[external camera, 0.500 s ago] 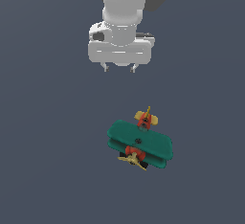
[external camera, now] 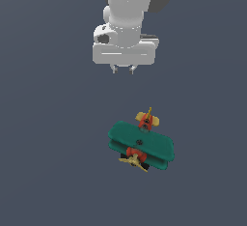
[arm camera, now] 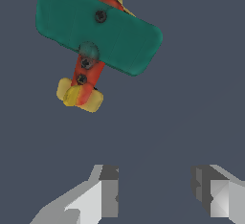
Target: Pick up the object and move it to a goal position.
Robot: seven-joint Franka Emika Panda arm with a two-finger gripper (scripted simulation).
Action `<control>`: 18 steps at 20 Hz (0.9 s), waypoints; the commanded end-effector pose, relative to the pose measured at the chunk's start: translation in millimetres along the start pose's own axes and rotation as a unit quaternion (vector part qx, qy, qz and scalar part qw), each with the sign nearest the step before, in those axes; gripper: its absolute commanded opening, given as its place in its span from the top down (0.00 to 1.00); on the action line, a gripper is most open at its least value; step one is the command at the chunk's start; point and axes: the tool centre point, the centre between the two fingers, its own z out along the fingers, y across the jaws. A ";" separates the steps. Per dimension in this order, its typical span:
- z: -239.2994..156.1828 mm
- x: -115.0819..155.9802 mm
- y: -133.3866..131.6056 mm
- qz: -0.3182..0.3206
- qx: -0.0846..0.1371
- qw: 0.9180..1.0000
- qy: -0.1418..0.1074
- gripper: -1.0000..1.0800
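Gripper (external camera: 123, 69) is hanging above the floor in the exterior view, holding nothing, its short fingertips pointing down; the toy biplane (external camera: 140, 141) is lying apart from it, lower in that view and slightly toward the exterior view's right, with its yellow tail nearest the gripper. Descending straight from here looks likely to miss the plane or clip that tail and push it away. In the wrist view the jaws are standing partly open, fingers (arm camera: 108, 193) showing bare floor between them, and the plane is sitting ahead of the gap, off-centre
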 end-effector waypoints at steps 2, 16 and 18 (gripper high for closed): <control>2.7 -0.4 -2.3 -0.004 0.004 1.000 -0.003 0.38; 24.1 -0.3 -5.8 -0.007 0.061 0.998 -0.029 0.38; 28.8 -0.1 -6.9 -0.007 0.075 0.997 -0.034 0.38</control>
